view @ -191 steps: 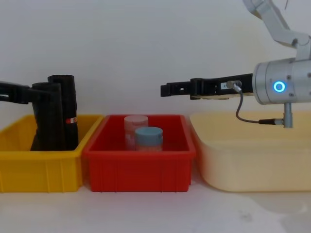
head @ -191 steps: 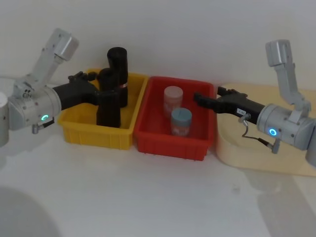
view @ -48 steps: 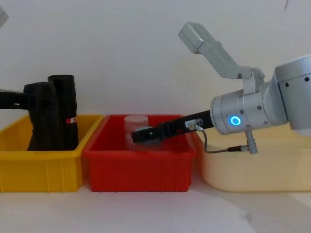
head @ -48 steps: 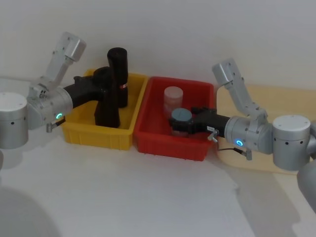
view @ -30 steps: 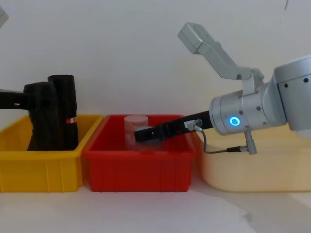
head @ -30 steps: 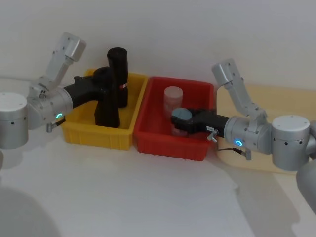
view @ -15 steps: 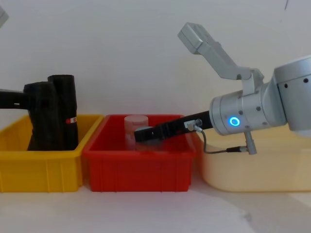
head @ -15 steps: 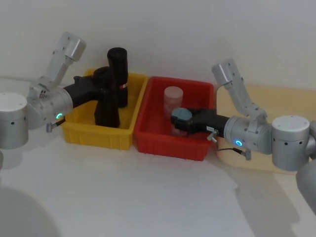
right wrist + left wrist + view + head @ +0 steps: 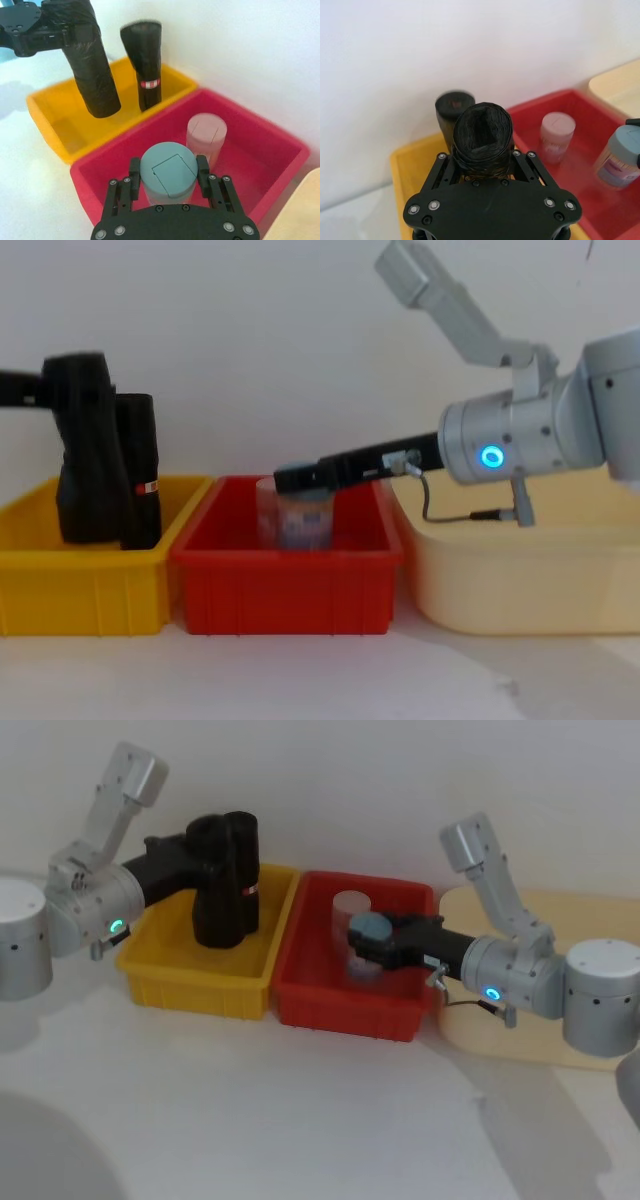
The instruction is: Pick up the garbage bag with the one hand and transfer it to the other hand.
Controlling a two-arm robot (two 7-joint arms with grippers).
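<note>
Nearest, a smooth, matte white tabletop (image 9: 300, 1120) is seen, and three shallow containers are ranged across it. A yellow plastic bin (image 9: 190, 990) is set on the left, a red plastic bin (image 9: 340, 1015) just beside it in the middle, and a rounded cream tray (image 9: 500, 590) on the right.

Over the red bin the right gripper (image 9: 370, 945) is extended from the silver-grey arm that bears a blue glowing ring (image 9: 491, 456) and a grey cable loop (image 9: 440, 515). Its long black fingers are pressed against either side of the lid of a teal-lidded jar (image 9: 167, 172), a squat cylinder with a translucent body. Just behind that jar a pale pink-lidded jar (image 9: 206, 132) is stood upright in the same bin.

Over the yellow bin the garbage bag (image 9: 215, 910), a thick black roll of crinkled matte plastic, is pinched near its upper end between the fingers of the left gripper (image 9: 203, 845). A teal-green ring (image 9: 116, 928) is carried on that arm. The roll's long axis is close to upright, with its lower end pointed down inside the bin's walls. In the right wrist view that end appears to hang clear of the floor.

Just behind it, a slimmer black roll (image 9: 142, 440) with a red-and-white label band (image 9: 148, 487) is stood upright in the bin. Farthest back, the scene is closed off by a plain white wall (image 9: 400, 790).
</note>
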